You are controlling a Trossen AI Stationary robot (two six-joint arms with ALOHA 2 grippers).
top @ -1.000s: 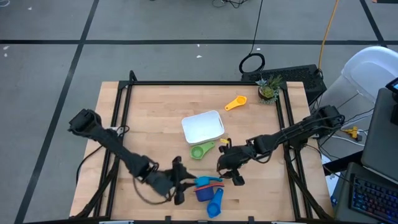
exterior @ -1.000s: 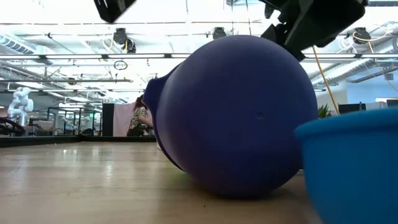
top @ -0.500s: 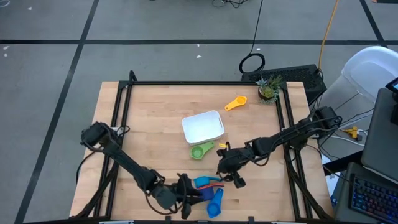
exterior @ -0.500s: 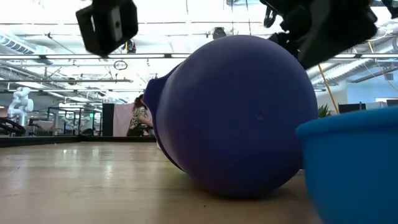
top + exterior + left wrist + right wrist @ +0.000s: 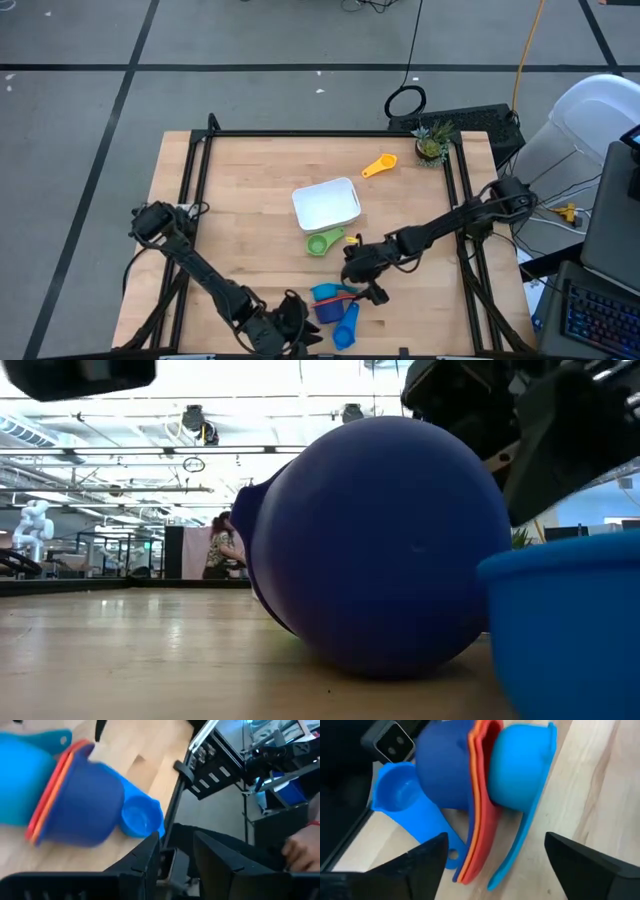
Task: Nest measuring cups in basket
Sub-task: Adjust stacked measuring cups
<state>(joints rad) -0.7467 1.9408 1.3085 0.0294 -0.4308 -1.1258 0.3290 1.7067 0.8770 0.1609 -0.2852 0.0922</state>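
Near the front edge a stack lies on its side: a dark blue cup (image 5: 322,311), an orange cup (image 5: 480,795) and a light blue cup (image 5: 520,765), handles toward my right gripper. A smaller blue cup (image 5: 345,326) lies against the stack. My right gripper (image 5: 495,840) is wide open just above the handles, a finger to each side, touching nothing. My left gripper (image 5: 297,322) sits left of the stack, its fingers (image 5: 150,857) a little apart and empty. The green cup (image 5: 322,242) lies beside the white basket (image 5: 326,203). A yellow cup (image 5: 379,165) lies far right.
A small potted plant (image 5: 432,143) stands at the far right corner. Black frame rails (image 5: 195,190) run along the table's sides. In the low view the dark blue cup (image 5: 380,550) and the smaller blue cup (image 5: 560,625) fill the foreground.
My left gripper has moved toward the table's near edge, sunk a little and rolled about its own axis. My right gripper has come down toward the stack of cups. The stack lies where it was.
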